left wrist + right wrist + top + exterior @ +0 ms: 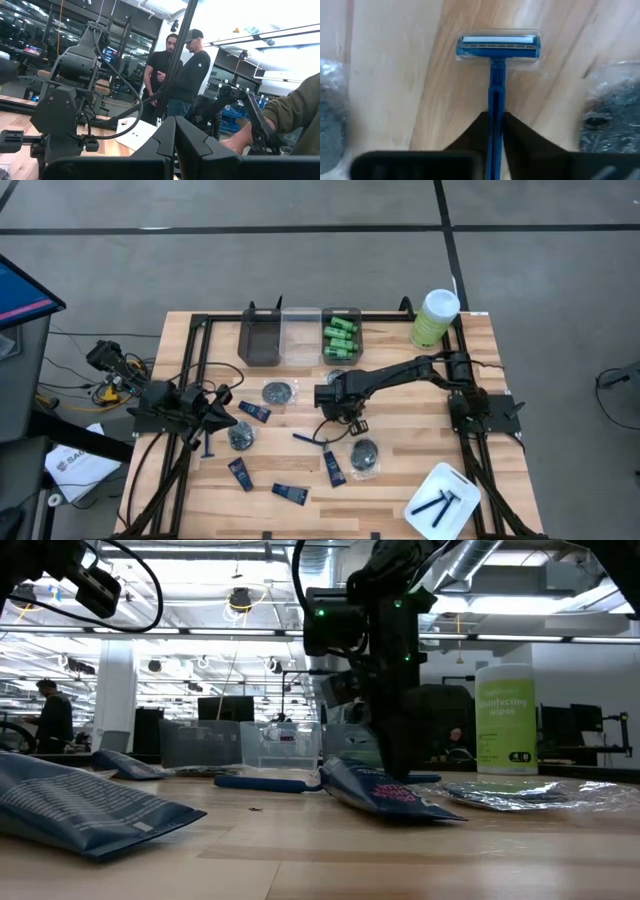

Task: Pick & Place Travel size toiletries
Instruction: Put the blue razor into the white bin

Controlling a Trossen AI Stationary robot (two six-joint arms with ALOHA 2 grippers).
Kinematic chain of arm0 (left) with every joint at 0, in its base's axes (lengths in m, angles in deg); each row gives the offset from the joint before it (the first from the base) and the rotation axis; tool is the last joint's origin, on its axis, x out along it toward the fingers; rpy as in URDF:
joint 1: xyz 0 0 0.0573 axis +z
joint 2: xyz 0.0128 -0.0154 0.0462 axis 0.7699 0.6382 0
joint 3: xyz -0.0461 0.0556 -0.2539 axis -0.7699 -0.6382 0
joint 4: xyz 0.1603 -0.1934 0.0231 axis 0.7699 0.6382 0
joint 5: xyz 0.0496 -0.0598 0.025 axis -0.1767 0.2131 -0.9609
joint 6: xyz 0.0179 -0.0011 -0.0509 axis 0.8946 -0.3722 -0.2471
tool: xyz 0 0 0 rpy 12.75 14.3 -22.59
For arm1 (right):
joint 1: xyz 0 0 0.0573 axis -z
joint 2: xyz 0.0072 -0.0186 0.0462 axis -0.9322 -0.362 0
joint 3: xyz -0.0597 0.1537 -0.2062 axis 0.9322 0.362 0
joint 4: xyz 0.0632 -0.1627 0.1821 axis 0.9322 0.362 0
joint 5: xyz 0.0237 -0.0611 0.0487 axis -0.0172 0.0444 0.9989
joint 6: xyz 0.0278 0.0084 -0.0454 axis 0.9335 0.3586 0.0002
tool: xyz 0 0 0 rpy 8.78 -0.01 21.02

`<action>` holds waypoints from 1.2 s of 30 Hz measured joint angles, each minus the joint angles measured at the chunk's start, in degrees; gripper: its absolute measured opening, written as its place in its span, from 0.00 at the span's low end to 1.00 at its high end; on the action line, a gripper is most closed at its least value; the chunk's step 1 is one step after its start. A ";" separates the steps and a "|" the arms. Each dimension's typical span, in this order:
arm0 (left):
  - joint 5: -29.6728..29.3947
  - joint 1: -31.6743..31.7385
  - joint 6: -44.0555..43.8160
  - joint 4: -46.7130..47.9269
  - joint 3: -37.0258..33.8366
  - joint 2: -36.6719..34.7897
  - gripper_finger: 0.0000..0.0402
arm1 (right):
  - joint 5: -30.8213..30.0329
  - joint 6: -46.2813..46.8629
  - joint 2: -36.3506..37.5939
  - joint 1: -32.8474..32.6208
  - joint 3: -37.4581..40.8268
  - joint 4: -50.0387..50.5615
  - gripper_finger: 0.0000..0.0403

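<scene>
Wooden surface (400, 480), toiletries scattered.
Right claw (496, 131) pinches a blue razor's (497, 60) handle, seemingly flat on the wood; left claw (175, 145) rests shut at the left edge.

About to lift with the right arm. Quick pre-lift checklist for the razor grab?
1. Right gripper closed on the blue razor's handle: ok, the fingers pinch it from both sides.
2. Handle centred between the fingers: ok in the right wrist view.
3. Razor clear of its neighbours: ok, the crinkly packets lie to either side, not touching it.
4. Razor off the table: not ok, it lies flat on the wood.
5. Drop-off bins free: ok for the dark and clear ones; the third holds green mini bottles.
6. Left gripper out of the way: ok, shut, parked at the table's left.
</scene>
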 joint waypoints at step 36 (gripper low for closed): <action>-0.07 -0.01 0.00 -0.02 0.00 0.01 0.01 | 0.96 37.77 30.50 -21.45 3.83 3.69 0.01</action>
